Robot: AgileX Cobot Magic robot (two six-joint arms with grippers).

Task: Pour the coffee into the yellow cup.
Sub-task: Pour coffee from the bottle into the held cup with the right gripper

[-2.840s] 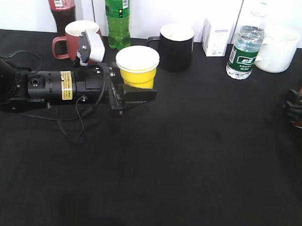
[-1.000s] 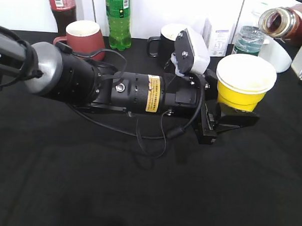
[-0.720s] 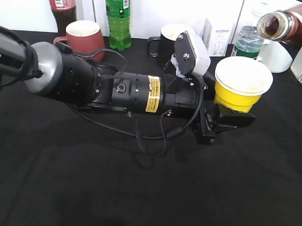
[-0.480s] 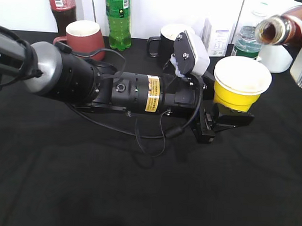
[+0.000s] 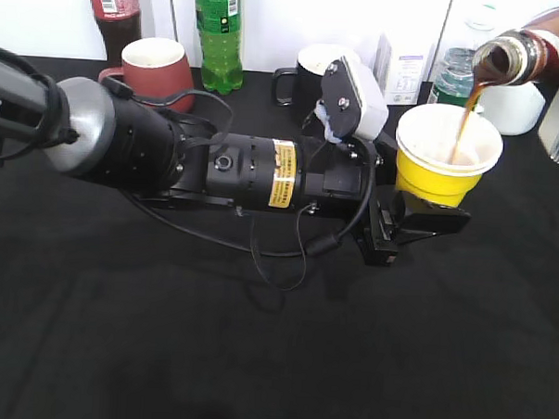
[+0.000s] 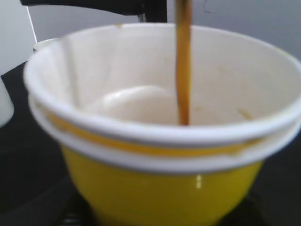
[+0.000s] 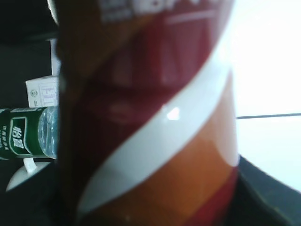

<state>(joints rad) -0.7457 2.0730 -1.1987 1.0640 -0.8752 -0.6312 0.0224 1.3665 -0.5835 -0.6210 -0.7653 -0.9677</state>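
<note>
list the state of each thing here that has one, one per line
yellow cup: upright, held by the left gripper, coffee stream landing inside
coffee bottle: uncapped, tipped over the cup, pouring
red mug: upright
black mug: upright
green bottle: standing
water bottle: standing

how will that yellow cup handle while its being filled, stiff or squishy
Probably squishy: the yellow cup looks thin-walled and disposable, so the left claw could dent it. It likely gets heavier as the coffee stream lands. Wide-mouthed, it may slosh if tilted.
</note>
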